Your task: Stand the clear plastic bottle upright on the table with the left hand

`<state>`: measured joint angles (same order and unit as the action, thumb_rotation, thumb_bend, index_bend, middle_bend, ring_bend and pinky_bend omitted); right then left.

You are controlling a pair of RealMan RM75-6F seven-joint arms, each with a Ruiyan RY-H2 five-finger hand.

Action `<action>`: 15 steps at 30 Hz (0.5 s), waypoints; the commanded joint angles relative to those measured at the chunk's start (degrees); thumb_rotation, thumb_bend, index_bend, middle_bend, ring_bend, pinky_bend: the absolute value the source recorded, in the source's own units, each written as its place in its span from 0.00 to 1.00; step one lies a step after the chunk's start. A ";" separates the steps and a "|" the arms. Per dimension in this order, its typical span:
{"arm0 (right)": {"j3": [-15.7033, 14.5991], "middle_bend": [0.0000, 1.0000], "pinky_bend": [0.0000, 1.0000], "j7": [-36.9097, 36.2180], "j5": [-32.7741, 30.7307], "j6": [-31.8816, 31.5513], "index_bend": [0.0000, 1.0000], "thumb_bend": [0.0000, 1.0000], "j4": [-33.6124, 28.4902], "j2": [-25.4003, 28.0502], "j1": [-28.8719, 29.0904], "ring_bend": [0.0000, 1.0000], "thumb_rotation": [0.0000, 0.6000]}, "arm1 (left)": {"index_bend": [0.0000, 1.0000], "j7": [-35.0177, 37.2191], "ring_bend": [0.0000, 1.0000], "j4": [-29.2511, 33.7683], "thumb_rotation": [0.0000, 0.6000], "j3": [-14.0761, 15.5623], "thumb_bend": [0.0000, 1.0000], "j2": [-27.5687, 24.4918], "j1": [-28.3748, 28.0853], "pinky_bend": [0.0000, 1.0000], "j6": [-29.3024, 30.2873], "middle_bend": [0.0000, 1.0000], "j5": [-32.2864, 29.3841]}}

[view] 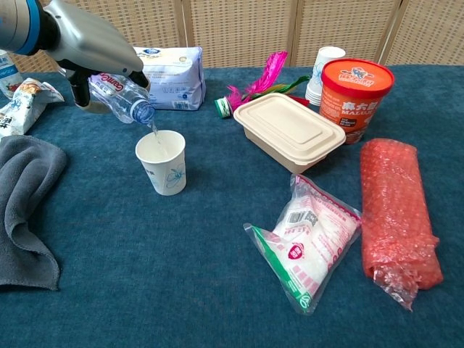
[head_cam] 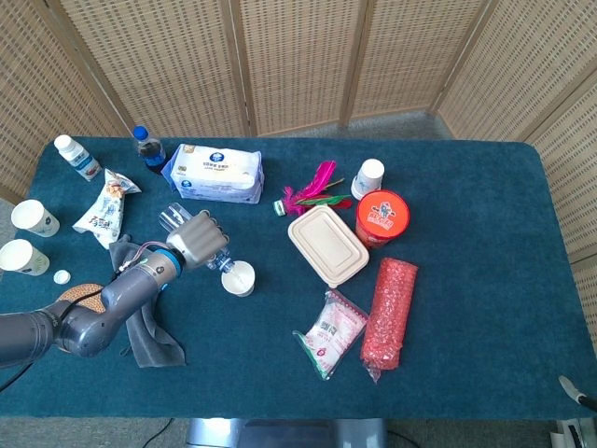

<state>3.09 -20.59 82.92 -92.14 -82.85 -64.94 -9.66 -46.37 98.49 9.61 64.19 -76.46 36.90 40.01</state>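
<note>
My left hand (head_cam: 196, 240) (view: 87, 45) holds the clear plastic bottle (view: 122, 98) (head_cam: 173, 219) above the table, tilted with its open mouth down and to the right. The mouth hangs just over a white paper cup (view: 161, 161) (head_cam: 238, 277), and a thin stream of water runs from it into the cup. The fingers wrap over the bottle's body, hiding most of it in the head view. A bit of my right hand shows at the lower right edge of the head view.
A grey towel (view: 22, 210) lies left of the cup. Behind the hand sits a tissue pack (view: 165, 76). To the right are a beige lunch box (view: 290, 130), an orange tub (view: 357, 88), a rice bag (view: 308, 235) and a red bubble-wrap roll (view: 399, 214).
</note>
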 commanded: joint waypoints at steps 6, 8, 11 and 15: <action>0.06 0.00 0.00 0.01 0.13 0.02 0.00 0.00 -0.04 0.19 -0.03 0.00 1.00 | 0.36 5.29 0.36 1.15 1.00 -0.62 0.60 0.20 2.87 0.39 2.53 0.37 1.13; 0.07 0.00 0.00 0.16 0.24 0.09 0.00 0.00 -0.17 0.25 0.04 0.00 1.00 | 0.35 6.96 0.36 1.25 1.00 -0.88 0.60 0.21 4.00 0.39 3.07 0.37 1.95; 0.08 0.00 0.00 0.56 0.45 0.16 0.00 0.00 -0.58 0.38 0.18 0.00 1.00 | 0.34 9.71 0.36 1.44 1.00 -1.25 0.60 0.19 5.99 0.39 3.91 0.37 3.44; -0.11 0.00 0.00 0.87 1.02 0.41 0.00 0.00 -1.33 0.68 0.45 0.00 1.00 | 0.32 14.55 0.36 1.67 1.00 -2.49 0.60 0.79 9.89 0.39 7.01 0.37 5.53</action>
<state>3.05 -19.65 83.79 -91.82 -84.03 -64.35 -9.29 -33.80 99.98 7.88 64.60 -68.41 42.20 44.34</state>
